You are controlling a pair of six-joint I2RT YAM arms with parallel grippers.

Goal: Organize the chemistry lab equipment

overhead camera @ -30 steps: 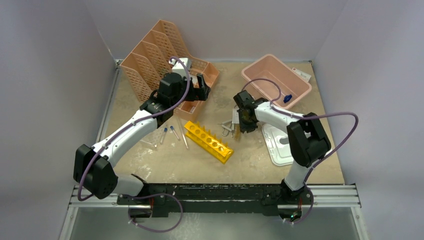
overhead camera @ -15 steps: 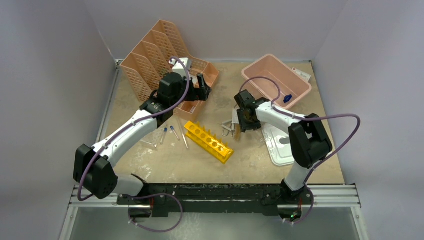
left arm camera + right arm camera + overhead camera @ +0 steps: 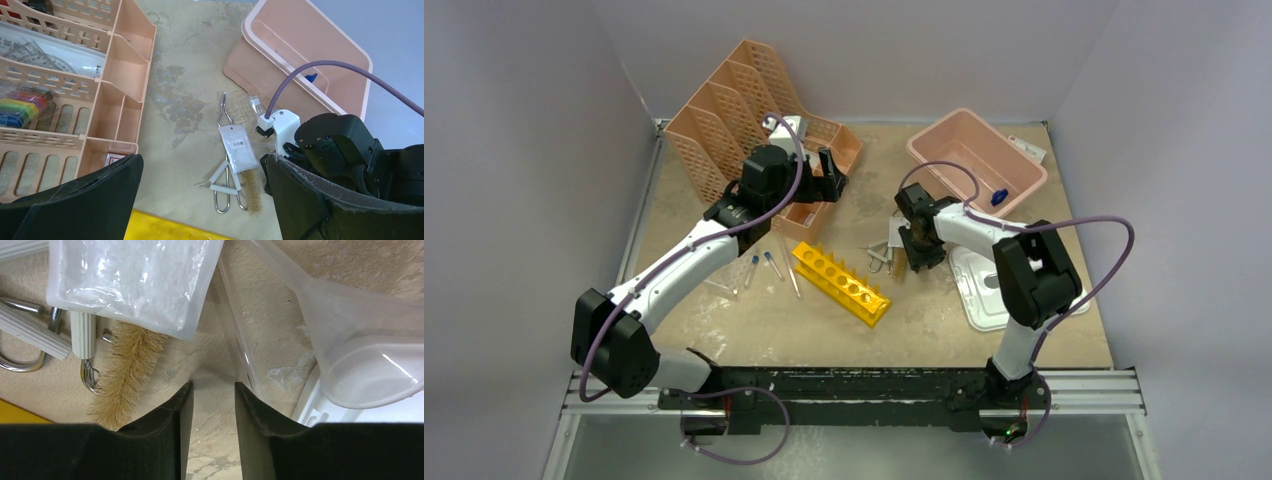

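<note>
The yellow test-tube rack lies slantwise mid-table, with two blue-capped tubes to its left. Silvery tongs, a small plastic bag and a tan brush lie together. My right gripper hovers low over the table beside them, open by a narrow gap with only bare table between its fingers. A clear tube lies just past its right fingertip. My left gripper is wide open and holds nothing, up by the peach organizer. A small blue piece sits in the pink tub.
A clear funnel rests partly on the white lid at the right. The organizer holds stationery. The right arm fills the lower right of the left wrist view. Grey walls close in the table on three sides.
The right gripper's jaws have widened a little and its wrist has shifted slightly over the tongs and brush. The left arm has not moved.
</note>
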